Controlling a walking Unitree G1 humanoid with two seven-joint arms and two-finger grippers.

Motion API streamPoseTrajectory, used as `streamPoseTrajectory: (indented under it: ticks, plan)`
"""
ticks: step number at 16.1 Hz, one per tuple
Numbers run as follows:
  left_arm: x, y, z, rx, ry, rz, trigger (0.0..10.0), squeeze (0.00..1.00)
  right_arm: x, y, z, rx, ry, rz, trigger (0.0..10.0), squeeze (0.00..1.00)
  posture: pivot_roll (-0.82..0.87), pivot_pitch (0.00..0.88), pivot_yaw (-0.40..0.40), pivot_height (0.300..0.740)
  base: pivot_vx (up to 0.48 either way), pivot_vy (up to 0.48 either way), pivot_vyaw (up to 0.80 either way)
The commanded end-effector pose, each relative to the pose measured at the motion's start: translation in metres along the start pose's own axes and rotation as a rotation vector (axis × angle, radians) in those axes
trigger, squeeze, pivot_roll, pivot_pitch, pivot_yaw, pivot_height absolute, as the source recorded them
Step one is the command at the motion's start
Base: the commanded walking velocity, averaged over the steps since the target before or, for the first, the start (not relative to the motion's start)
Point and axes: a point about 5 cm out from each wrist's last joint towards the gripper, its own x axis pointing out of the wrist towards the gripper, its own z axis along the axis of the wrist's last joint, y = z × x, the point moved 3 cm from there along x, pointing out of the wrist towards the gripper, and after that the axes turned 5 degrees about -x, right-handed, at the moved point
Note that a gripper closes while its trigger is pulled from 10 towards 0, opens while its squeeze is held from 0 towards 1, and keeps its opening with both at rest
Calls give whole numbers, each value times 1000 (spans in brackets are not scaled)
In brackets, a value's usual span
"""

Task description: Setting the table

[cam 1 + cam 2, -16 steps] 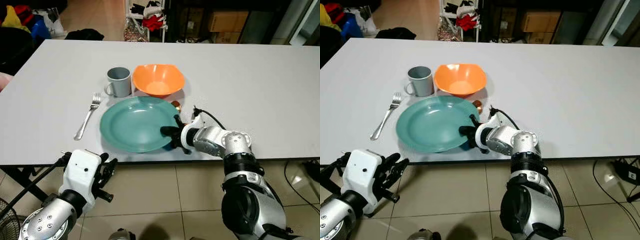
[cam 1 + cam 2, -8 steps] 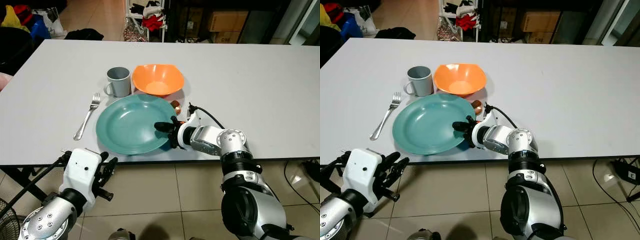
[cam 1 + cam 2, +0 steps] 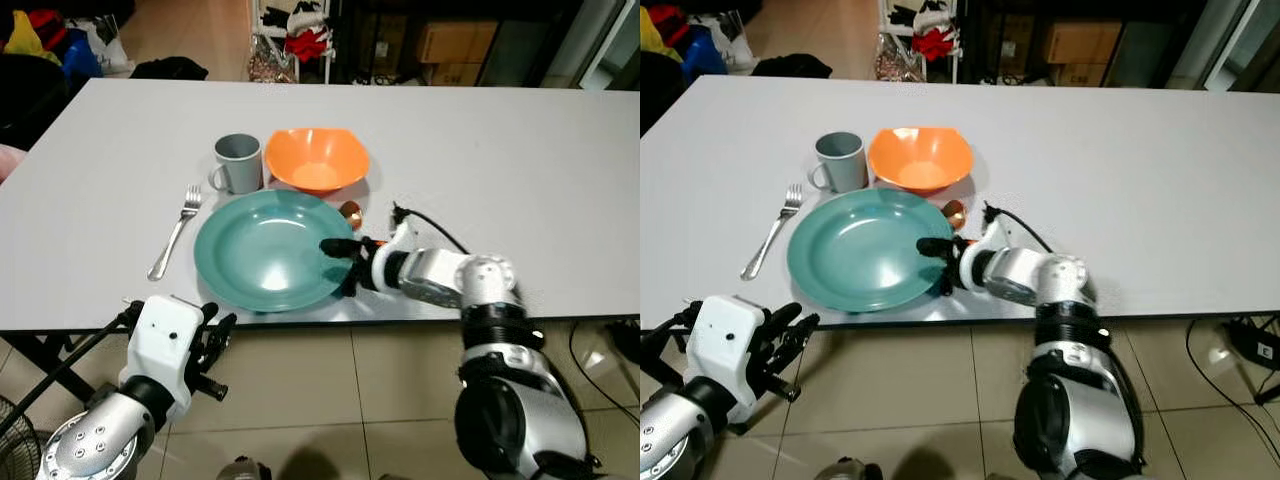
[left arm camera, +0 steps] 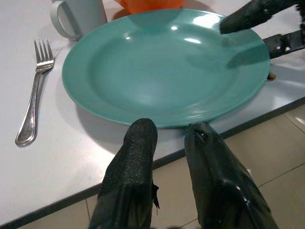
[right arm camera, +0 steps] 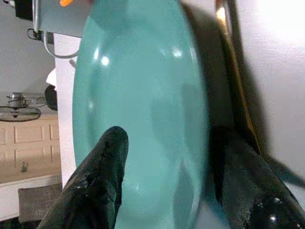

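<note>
right wrist view – right hand point(image 5: 167, 181) fingers spread astride rim of glossy round teal plate point(image 5: 143, 109) – not clamped.

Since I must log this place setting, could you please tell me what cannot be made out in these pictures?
- The copper-coloured object behind the teal plate: mostly hidden by the plate's rim in the eye views, so its kind is unclear.
- Whether the right gripper touches the plate's rim: too small in the eye views, blurred in the right wrist view.
- The grey mug: cut off by the left wrist view's edge.
</note>
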Motion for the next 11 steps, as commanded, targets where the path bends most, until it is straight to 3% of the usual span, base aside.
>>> streamPoseTrajectory:
  ticks: [1,5,6,7,8,10,11]
  plan:
    - [-1,-2,-2,-5,11,-8,10000,0,-8,-2,5,-6,-12,-6,10000,1000,-2,51,-9,740,0,0,0]
    - [1,-2,-2,-11,-7,3,10000,0,-37,-6,5,-80,-5,-10,10000,1000,-12,35,-6,740,0,0,0]
    - [3,-1,0,-19,-32,27,10000,0,-50,-6,5,-119,-14,-13,10000,804,-14,28,-6,740,0,0,0]
    - [5,1,2,-35,-54,53,10000,0,-61,-6,4,-151,-22,-18,10000,0,-21,18,-4,740,0,0,0]
    - [6,1,4,-50,-72,72,10000,0,-68,-7,3,-179,-27,-26,10000,0,-23,15,-2,740,0,0,0]
    - [13,3,15,-89,-149,155,10000,0,-102,-5,-3,-394,-115,-71,10000,0,-33,7,11,740,0,0,0]
    - [14,3,17,-92,-163,166,10000,0,-107,-1,-4,-443,-147,-68,10000,0,-34,8,12,740,0,0,0]
